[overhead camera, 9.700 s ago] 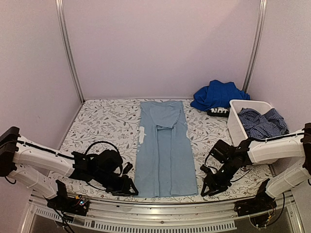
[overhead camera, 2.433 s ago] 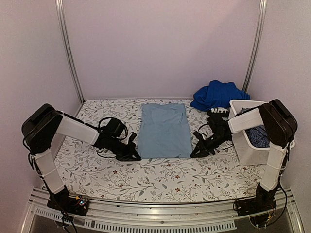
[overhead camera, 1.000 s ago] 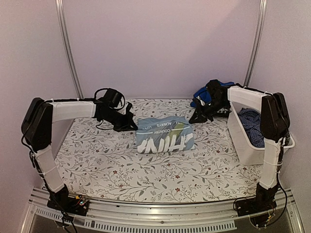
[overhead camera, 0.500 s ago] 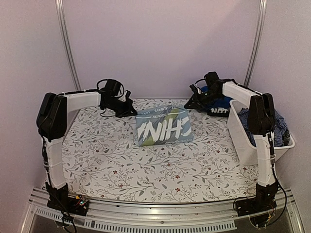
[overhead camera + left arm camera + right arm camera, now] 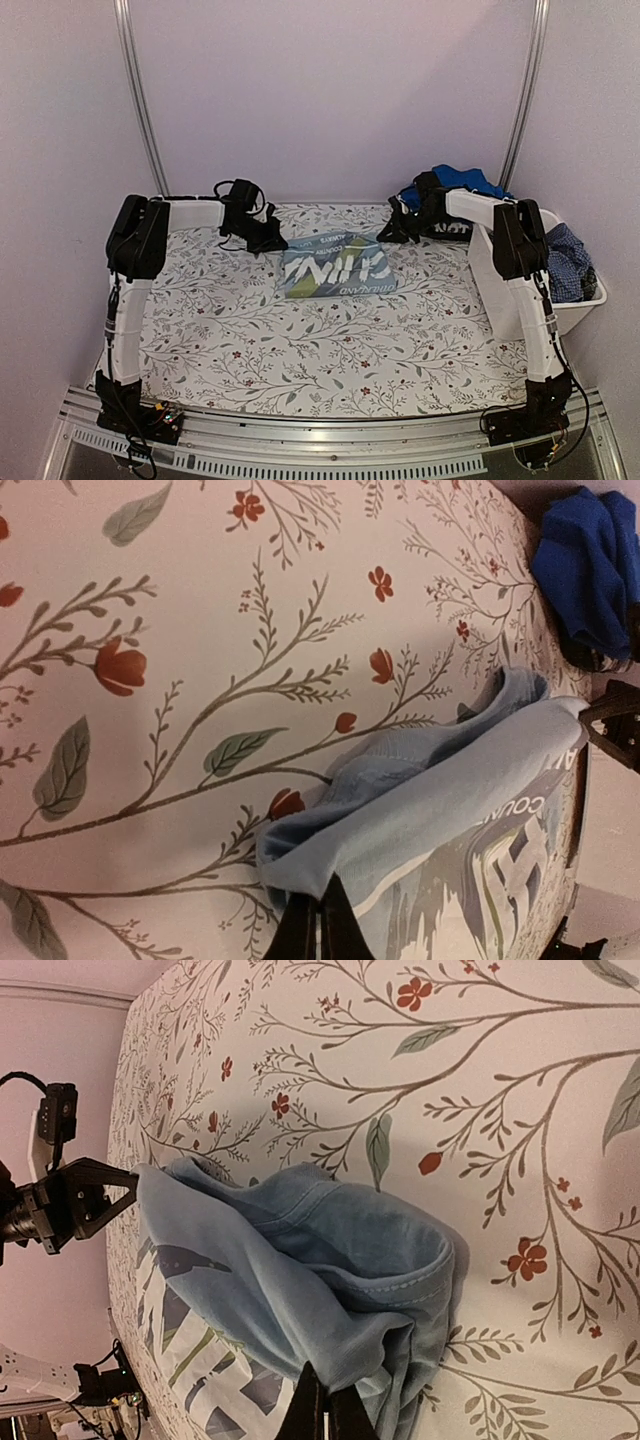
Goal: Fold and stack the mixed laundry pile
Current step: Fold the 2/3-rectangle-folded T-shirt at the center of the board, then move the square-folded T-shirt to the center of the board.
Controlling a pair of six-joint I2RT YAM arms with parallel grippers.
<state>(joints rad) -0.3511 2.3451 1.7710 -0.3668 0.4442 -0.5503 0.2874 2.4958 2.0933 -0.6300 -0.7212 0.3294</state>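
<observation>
Left claw [image 5: 277,243]: I have it pinched shut on the far left corner of the pale blue garment [image 5: 338,273]. In my wrist view the cloth bunches up right at my fingertips [image 5: 322,930].
Right claw [image 5: 386,236]: closed as well, nipping the far right corner of the same garment, which folds into a soft pocket just above my fingertips [image 5: 325,1412].
Pale blue garment: folded into a small rectangle, lying toward the far middle of the table cover [image 5: 300,340] between my two claws. Its printed side faces up, with large white lettering. The near part lies flat, and the far edge is drawn out to each claw.
My arms: both reach far across the table, low over the cover, with their wrists turned in toward each other.
Royal blue garment [image 5: 460,183]: a crumpled heap at the far right corner, just behind my right forearm.
White tub [image 5: 515,312]: stands at the right edge, beside my right arm.
Dark blue check garment [image 5: 567,262]: lies bundled inside the tub.
</observation>
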